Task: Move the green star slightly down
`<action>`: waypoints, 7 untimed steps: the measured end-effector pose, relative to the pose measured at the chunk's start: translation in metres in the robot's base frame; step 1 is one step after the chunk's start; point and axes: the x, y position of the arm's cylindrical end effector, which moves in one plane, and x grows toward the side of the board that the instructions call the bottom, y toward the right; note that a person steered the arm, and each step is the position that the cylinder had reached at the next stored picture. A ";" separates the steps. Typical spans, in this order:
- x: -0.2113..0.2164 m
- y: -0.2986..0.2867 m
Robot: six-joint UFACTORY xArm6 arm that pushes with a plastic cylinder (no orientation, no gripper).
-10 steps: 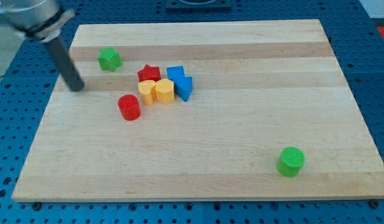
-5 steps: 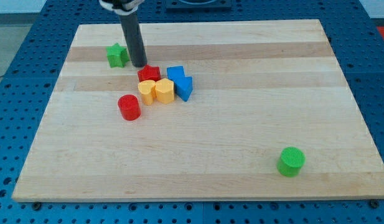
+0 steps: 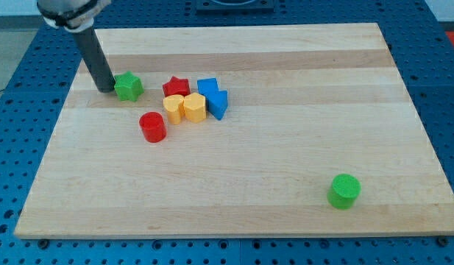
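The green star [image 3: 128, 86] lies on the wooden board [image 3: 234, 184] at the upper left. My tip [image 3: 106, 89] stands right at the star's left side, touching it or nearly so. The rod rises from there toward the view's top left.
To the star's right is a tight cluster: a red star [image 3: 176, 86], two blue blocks [image 3: 207, 87] [image 3: 218, 104] and two yellow blocks [image 3: 174, 108] [image 3: 194, 107]. A red cylinder [image 3: 152, 126] stands below the cluster's left. A green cylinder [image 3: 344, 191] stands at the lower right.
My tip went from the star's right side round to its left side. The green star now lies lower and a little further left than before.
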 end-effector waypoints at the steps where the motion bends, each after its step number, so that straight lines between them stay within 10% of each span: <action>1: -0.050 0.013; 5: 0.081 0.043; 7: 0.000 0.027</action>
